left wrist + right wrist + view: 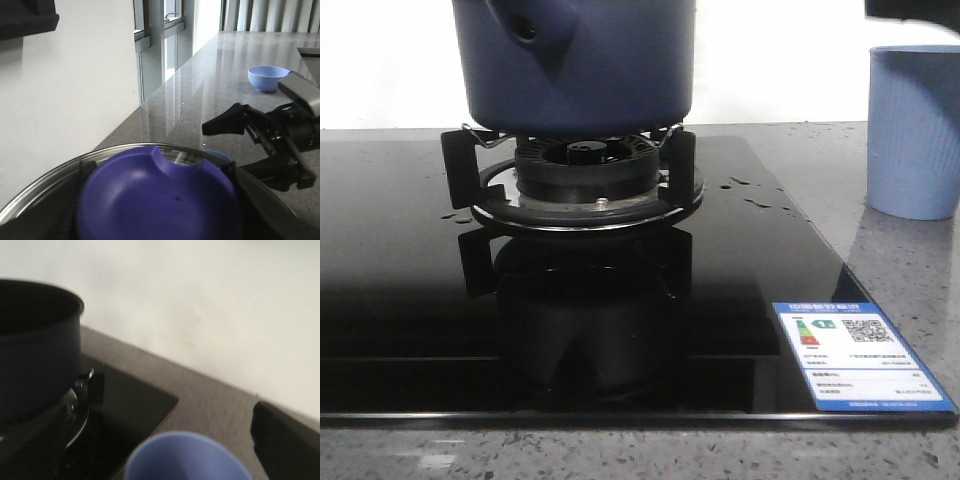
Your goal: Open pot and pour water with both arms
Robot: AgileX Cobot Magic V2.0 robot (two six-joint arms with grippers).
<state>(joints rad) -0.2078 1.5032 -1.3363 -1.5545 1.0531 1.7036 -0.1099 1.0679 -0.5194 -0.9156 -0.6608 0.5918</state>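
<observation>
The dark navy pot (pixel 575 60) stands on the gas burner (pixel 582 170), its stubby handle (pixel 525 28) towards the camera. In the right wrist view the pot (pixel 37 350) has no lid and its inside is dark. My left gripper (pixel 155 192) is shut on the purple-blue knob (pixel 160 195) of a glass lid with a steel rim (pixel 45 185), held off the pot. My right gripper (pixel 157 432) is open and hovers just above the pale blue ribbed cup (pixel 187 457), a finger on either side and apart from it. Only a dark corner of it (pixel 915 10) shows in the front view.
The cup (pixel 913 130) stands on the grey counter right of the black glass cooktop (pixel 410 300). Water drops (pixel 752 195) lie on the glass near the burner. A label sticker (pixel 860 355) sits at its front right corner. A small blue bowl (pixel 267 77) rests farther along the counter, beyond the right arm (pixel 287 132).
</observation>
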